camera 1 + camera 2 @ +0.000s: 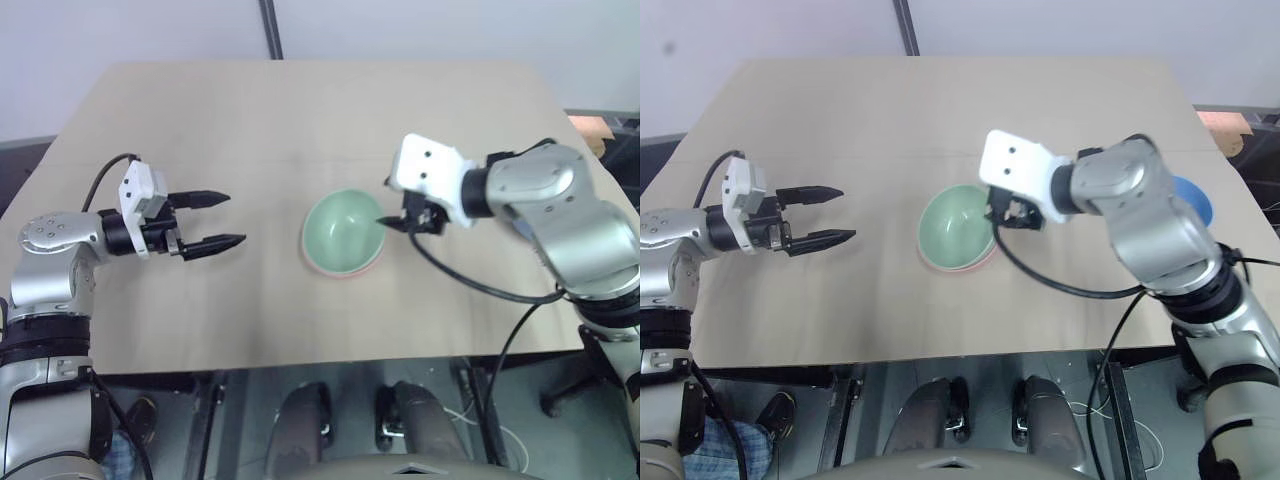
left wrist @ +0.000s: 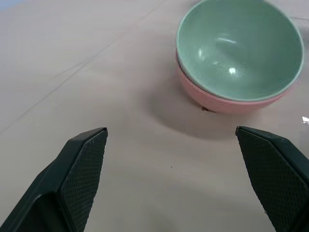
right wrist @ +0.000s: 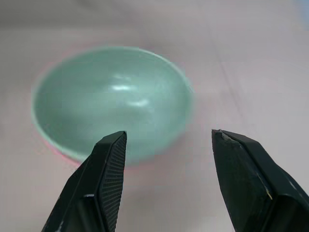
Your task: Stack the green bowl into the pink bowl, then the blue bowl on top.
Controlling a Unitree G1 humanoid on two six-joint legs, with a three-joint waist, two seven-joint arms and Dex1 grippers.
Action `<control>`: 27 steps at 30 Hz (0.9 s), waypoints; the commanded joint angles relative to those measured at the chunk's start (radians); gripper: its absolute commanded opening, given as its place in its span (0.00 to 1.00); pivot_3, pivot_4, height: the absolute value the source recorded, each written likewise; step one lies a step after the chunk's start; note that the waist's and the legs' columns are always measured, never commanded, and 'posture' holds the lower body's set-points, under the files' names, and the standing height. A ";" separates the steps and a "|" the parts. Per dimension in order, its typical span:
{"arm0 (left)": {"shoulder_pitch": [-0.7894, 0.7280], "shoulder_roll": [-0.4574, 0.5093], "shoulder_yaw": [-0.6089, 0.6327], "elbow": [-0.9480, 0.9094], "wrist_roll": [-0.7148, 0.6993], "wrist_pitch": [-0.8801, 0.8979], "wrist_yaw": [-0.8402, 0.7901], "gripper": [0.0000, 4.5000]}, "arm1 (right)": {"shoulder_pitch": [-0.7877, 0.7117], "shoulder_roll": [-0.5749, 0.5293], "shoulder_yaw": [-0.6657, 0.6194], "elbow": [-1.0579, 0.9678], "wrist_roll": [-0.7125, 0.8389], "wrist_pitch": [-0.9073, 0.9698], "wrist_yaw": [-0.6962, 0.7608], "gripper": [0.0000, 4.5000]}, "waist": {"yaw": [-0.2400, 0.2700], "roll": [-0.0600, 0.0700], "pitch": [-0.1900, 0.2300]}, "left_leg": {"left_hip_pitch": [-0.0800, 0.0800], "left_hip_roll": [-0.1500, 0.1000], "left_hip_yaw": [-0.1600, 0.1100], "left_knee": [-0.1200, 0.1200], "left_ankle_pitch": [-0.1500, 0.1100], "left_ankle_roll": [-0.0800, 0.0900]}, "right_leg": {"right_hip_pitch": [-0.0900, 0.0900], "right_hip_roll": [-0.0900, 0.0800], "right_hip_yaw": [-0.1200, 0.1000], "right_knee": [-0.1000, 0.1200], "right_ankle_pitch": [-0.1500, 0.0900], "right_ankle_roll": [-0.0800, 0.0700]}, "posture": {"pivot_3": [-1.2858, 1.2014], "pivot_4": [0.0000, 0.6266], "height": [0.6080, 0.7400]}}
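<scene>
Already the smooth mint-green bowl point(image 1: 343, 232) is sitting nested inside the salmon-pink bowl point(image 2: 227, 102) at mid-table.
Right gripper point(image 3: 166, 159) is hovering beside it, fingers spread and empty; left gripper point(image 1: 222, 220) is waiting wide apart; sky-blue bowl point(image 1: 1198, 200) is lying behind the right arm.

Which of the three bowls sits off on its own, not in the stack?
The blue bowl, at the table's right edge behind the right arm. The green bowl sits nested inside the pink bowl mid-table.

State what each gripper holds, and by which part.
Nothing is held. The left gripper is open over bare table, and the right gripper is open beside the green bowl, which sits in the pink bowl.
</scene>
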 commanded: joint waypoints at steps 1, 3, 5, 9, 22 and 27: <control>-0.008 0.016 0.018 -0.013 -0.006 -0.008 -0.006 1.00 | 0.076 -0.123 -0.071 0.066 -0.024 -0.066 -0.027 0.68 | 0.001 0.000 0.000 | 0.000 0.000 0.000 0.000 0.000 0.000 | 0.000 0.000 0.000 0.000 -0.001 0.001 | 0.52 0.24 1.00; -0.008 0.015 0.019 -0.010 -0.005 -0.011 -0.006 1.00 | 0.115 -0.153 -0.088 0.103 -0.027 -0.073 -0.053 0.68 | 0.002 0.000 0.000 | 0.000 0.000 0.000 0.000 0.000 0.000 | 0.000 0.000 0.000 0.000 -0.001 0.001 | 0.52 0.24 1.00; -0.005 0.014 0.018 -0.010 -0.003 -0.015 -0.005 1.00 | 0.165 -0.186 -0.096 0.146 -0.051 -0.109 -0.088 0.68 | 0.001 0.000 0.000 | 0.000 0.000 0.001 0.000 0.000 0.000 | 0.000 0.000 0.000 0.000 -0.001 0.001 | 0.52 0.24 1.00; 0.001 0.014 0.020 -0.016 -0.005 -0.017 -0.006 1.00 | 0.261 -0.242 -0.113 0.160 -0.065 -0.162 -0.114 0.68 | -0.001 0.000 0.000 | 0.000 0.001 0.001 0.000 0.000 0.000 | 0.000 0.000 0.001 0.000 -0.001 0.002 | 0.52 0.24 1.00; -0.004 0.010 0.017 -0.012 -0.005 -0.020 -0.012 1.00 | 0.349 -0.283 -0.188 0.325 -0.123 -0.193 -0.246 0.68 | 0.002 0.000 0.000 | 0.000 0.000 0.002 0.000 0.000 0.000 | 0.000 0.000 0.001 0.000 -0.001 0.002 | 0.52 0.24 1.00; -0.012 0.005 0.013 -0.012 -0.008 -0.021 -0.021 1.00 | 0.369 -0.264 -0.208 0.411 -0.112 -0.171 -0.266 0.68 | 0.003 0.000 0.000 | 0.001 0.000 0.002 0.000 0.000 0.000 | 0.000 0.000 0.002 0.000 -0.001 0.002 | 0.52 0.24 1.00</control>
